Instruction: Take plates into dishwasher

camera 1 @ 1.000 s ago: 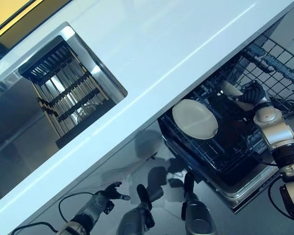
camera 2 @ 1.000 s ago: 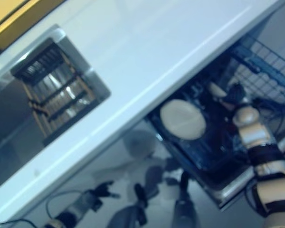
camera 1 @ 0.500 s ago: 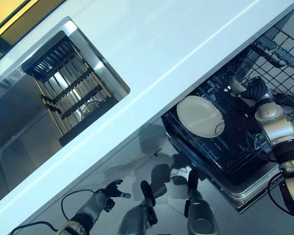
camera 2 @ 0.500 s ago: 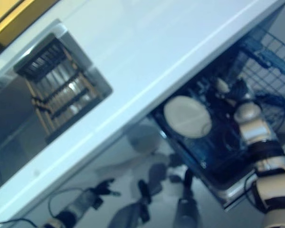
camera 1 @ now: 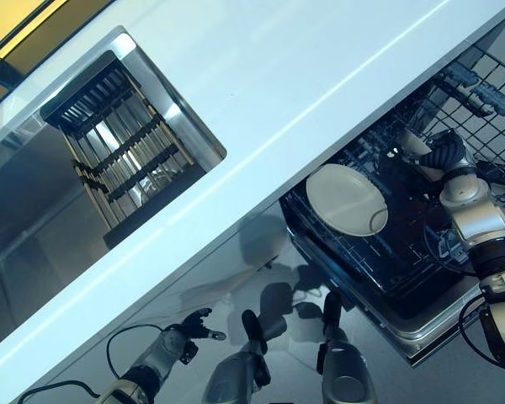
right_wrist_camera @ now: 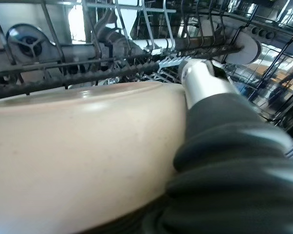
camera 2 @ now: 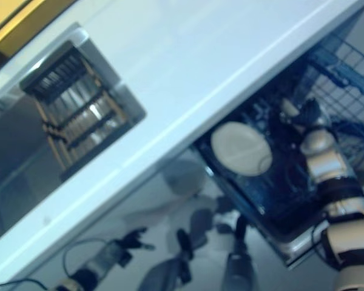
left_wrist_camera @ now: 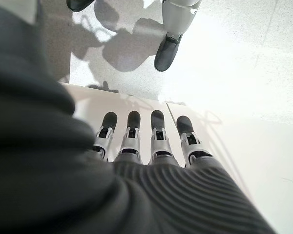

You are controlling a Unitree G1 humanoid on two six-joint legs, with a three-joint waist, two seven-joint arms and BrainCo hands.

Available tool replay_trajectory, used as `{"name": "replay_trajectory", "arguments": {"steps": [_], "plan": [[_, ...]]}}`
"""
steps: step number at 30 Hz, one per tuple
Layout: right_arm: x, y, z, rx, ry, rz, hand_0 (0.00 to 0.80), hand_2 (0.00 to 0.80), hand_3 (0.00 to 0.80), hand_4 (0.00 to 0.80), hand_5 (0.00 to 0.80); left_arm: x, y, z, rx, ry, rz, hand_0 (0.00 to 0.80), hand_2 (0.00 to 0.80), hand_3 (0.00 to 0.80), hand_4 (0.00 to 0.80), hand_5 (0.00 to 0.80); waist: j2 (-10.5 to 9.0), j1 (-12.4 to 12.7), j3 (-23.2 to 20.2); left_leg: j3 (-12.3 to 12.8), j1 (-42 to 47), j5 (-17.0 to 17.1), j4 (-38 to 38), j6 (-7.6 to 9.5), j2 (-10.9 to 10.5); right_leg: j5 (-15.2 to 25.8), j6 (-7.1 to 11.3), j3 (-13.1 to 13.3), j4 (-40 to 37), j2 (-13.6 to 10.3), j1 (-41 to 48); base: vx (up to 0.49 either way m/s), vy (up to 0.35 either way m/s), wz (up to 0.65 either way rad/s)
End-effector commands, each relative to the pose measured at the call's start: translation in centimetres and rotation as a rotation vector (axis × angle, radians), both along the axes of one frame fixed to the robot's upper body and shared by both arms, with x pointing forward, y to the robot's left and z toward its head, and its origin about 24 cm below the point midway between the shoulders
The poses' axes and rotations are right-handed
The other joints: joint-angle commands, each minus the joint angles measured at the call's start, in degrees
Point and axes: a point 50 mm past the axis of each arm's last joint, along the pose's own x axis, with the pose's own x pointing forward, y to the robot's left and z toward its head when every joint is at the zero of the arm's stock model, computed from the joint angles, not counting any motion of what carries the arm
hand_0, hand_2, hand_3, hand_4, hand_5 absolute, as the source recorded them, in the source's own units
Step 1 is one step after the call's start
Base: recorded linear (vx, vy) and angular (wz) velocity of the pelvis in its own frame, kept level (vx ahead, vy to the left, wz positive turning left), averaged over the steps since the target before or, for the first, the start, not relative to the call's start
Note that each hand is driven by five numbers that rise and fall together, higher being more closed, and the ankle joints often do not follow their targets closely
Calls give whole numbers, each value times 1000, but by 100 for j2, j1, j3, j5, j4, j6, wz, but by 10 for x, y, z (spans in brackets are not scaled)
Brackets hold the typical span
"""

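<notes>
Right wrist view: the right hand (right_wrist_camera: pixel 205 83) presses its thumb over the rim of a cream plate (right_wrist_camera: pixel 83 156), and the plate's underside fills most of the frame against the palm. The hand is clamped on that plate; the fingers behind it are hidden. Beyond the rim run the wire tines of the dishwasher rack (right_wrist_camera: pixel 136 58).

In the left eye view the same hand (camera 1: pixel 438 156) sits inside the lower rack (camera 1: pixel 404 269) of the open dishwasher, with only an edge of the held plate (camera 1: pixel 414 143) visible beside the dark wrist cover. A second cream plate (camera 1: pixel 347 199) stands tilted in the rack, nearer the white countertop edge and apart from the held one. The upper wire basket (camera 1: pixel 480 93) extends past the hand, toward the right edge of the view.

Left wrist view: the left hand (left_wrist_camera: pixel 146 141) hangs with fingers straight and relaxed, holding nothing, with pale floor beneath it. In the left eye view this hand (camera 1: pixel 189 328) shows low at the left, below the counter and well apart from the dishwasher.

The white countertop (camera 1: pixel 261 93) runs diagonally across the scene. A steel sink (camera 1: pixel 34 219) is set into it at the left, with a slatted drying rack (camera 1: pixel 118 160) lying in the basin.
</notes>
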Motion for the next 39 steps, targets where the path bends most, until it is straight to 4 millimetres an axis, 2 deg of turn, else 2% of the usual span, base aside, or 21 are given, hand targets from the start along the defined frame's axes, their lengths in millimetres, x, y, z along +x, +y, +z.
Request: {"name": "replay_trajectory", "arguments": {"steps": [1, 17, 25, 32, 39], "plan": [[4, -7, 32, -71, -79, -66, 0, 0, 0, 0, 0, 2, 14, 3, 49, 8, -18, 0, 0, 0, 0, 0, -382, 99, 1, -76, -186, -348, -15, 97, -156, -1422, -256, -104, 935, 161, -201, 0, 0, 0], [-2, -9, 31, -82, -128, -82, 0, 0, 0, 0, 0, -4, 17, -1, 56, 18, 1, 0, 0, 0, 0, 0, -529, 78, -94, -32, -79, -378, -15, 107, -128, -1389, -251, -102, 852, 200, -50, 0, 0, 0], [-11, -6, 35, -112, -192, -49, 0, 0, 0, 0, 0, -10, 22, -3, 68, 31, 18, 0, 0, 0, 0, 0, -706, 38, -206, 15, 27, -421, -15, 117, -94, -1372, -242, -96, 781, 235, 98, 0, 0, 0], [-26, -5, 43, -143, -269, -3, 0, 0, 0, 0, 0, -19, 29, -8, 87, 54, 49, 0, 0, 0, 0, 0, -931, -63, -341, 78, 156, -473, -15, 121, -46, -1352, -233, -22, 720, 292, 241, 0, 0, 0], [-50, -5, 53, -157, -383, 52, 0, 0, 0, 0, 0, -34, 38, -14, 99, 84, 93, 0, 0, 0, 0, 0, -1156, -208, -554, 168, 323, -545, -15, 124, -6, -1345, -225, 85, 628, 351, 448, 0, 0, 0]]}}
